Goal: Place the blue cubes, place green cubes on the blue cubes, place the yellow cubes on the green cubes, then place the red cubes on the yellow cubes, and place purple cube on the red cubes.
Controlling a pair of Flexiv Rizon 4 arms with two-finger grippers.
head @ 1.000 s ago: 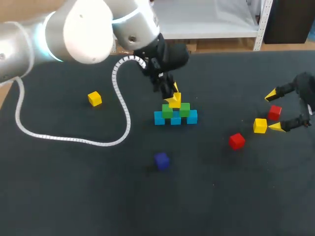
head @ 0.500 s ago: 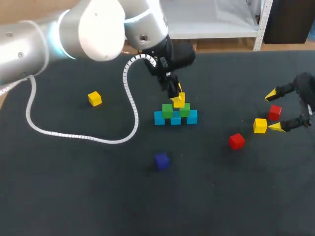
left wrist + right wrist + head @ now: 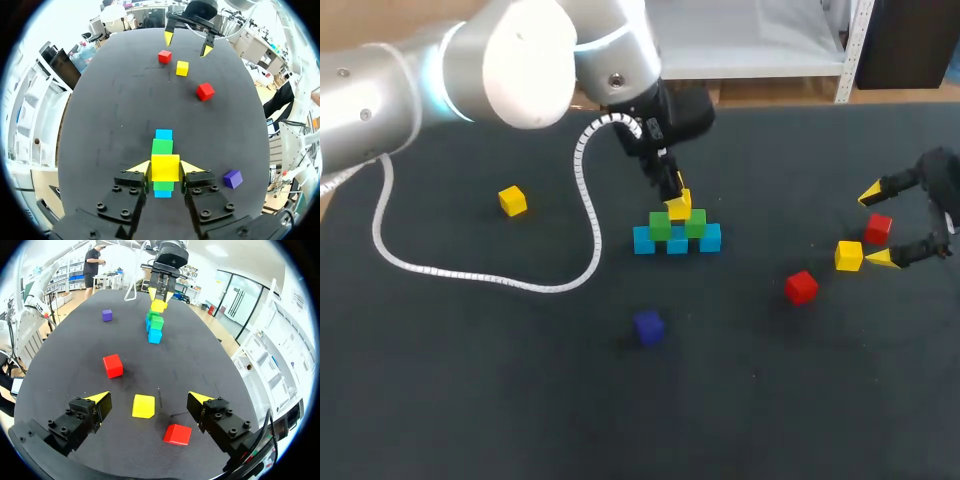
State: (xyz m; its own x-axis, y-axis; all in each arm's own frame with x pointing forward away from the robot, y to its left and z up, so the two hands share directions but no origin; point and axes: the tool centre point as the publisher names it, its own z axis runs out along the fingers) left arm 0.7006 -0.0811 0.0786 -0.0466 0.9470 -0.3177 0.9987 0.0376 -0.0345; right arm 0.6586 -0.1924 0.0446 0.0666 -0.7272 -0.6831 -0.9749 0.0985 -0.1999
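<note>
The yellow cube [image 3: 680, 208] sits pinched in the left end effector [image 3: 165, 168], right over the two green cubes [image 3: 661, 227] on the blue row [image 3: 677, 242]. Let go off-centre (hard to judge from here), it could tip off, or the spreading fingers [image 3: 141, 167] could knock the green cubes askew on the bench [image 3: 470, 380].

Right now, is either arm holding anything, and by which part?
The left gripper holds a yellow cube, jaws closed on two opposite side faces, over the green cubes. The right gripper, jaws open, holds nothing.
</note>
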